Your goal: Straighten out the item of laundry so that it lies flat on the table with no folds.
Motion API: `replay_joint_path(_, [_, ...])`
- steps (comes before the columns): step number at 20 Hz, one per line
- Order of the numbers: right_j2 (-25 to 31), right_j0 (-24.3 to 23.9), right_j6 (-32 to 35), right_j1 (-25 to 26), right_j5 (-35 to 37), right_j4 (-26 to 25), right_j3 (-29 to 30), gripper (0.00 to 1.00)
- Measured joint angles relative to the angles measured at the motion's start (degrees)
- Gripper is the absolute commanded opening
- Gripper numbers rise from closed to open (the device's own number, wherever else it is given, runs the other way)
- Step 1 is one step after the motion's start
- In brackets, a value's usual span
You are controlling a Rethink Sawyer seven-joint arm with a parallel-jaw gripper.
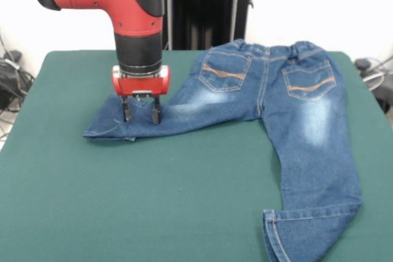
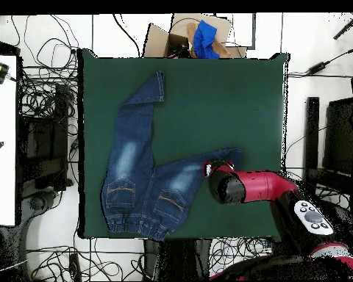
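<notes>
Jeans (image 1: 288,108): one pair, two legs splayed on table (image 1: 153,200).
Arm: one, vertical.
Gripper (image 1: 140,113): fingers spread, on leg's hem end.

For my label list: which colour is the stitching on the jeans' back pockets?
Orange, on the blue denim jeans' back pockets; clearest in the front view.

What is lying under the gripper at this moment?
Under the gripper lies one leg of the jeans, near its hem, on the green table. The fingers stand apart, reaching the denim. The cloth directly beneath the fingertips is covered.
</notes>
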Motion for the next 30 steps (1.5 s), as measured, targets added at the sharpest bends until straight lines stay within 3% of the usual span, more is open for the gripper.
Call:
replay_joint_path(3, [0.0, 0.0, 0.0, 0.0, 0.0, 0.3, 0.0, 1.0])
replay_joint_path(4, [0.0, 0.0, 0.0, -0.1, 0.0, 0.3, 0.0, 0.0])
replay_joint_path(30, [0.0, 0.0, 0.0, -2.3, 0.0, 1.4, 0.1, 0.0])
